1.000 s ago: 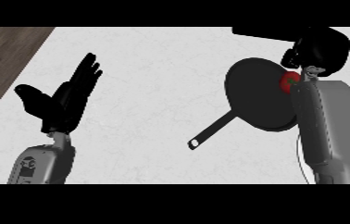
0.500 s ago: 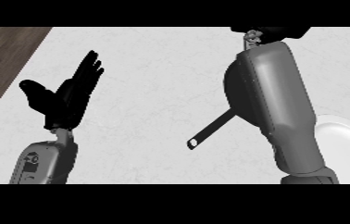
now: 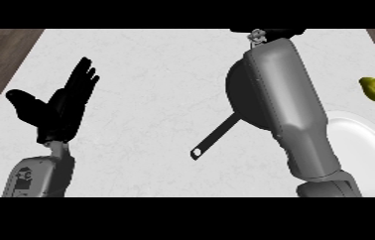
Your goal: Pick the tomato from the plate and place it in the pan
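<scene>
Pan [image 3: 238,95] lies under my right forearm [image 3: 289,110]; right hand's [image 3: 282,32] state I cannot tell. Left hand [image 3: 62,107] open, well left of it.

- The left robot hand [image 3: 60,110] is at the view's left side, open; its fingers are straight and point up and slightly right; the thumb spreads out to the left; the grey left forearm [image 3: 36,172] comes in from the lower left corner
- The right forearm [image 3: 289,105] runs from the lower right to the top edge, leaning left; only a black sliver of the right robot hand [image 3: 282,31] shows there
</scene>
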You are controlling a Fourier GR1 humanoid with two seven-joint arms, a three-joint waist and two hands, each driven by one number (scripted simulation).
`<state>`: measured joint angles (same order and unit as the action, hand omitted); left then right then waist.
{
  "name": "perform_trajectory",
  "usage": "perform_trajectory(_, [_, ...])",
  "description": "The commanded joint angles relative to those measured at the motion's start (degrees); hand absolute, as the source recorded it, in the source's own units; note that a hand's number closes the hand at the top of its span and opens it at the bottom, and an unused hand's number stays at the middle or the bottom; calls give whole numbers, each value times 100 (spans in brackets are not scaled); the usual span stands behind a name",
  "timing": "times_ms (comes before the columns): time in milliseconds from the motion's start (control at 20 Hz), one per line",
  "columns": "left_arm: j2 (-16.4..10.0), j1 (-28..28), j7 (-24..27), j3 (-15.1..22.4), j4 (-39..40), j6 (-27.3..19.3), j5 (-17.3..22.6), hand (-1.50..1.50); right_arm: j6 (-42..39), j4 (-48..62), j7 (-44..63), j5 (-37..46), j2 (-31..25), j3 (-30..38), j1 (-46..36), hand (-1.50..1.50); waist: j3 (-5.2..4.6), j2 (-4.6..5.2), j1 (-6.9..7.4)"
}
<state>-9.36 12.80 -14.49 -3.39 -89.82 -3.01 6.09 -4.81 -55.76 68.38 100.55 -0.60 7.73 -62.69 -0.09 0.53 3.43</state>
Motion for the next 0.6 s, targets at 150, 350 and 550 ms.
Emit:
perform_trajectory(150, [59, 24, -62, -10, 65, -213, -169, 0, 929, -238, 835, -122, 57, -101, 789, 150, 10, -31, -281])
perform_trajectory(350, [22, -482, 178, -121, -211, -76, -46, 0, 1697, -326, -66, -315, -70, 297, 1471, 150, 12, -38, -300])
perform_trajectory(550, [-36, -396, -34, -174, -330, -20, 59, 0, 2414, 135, -278, -396, 57, 403, 1802, 150, 12, -30, -271])
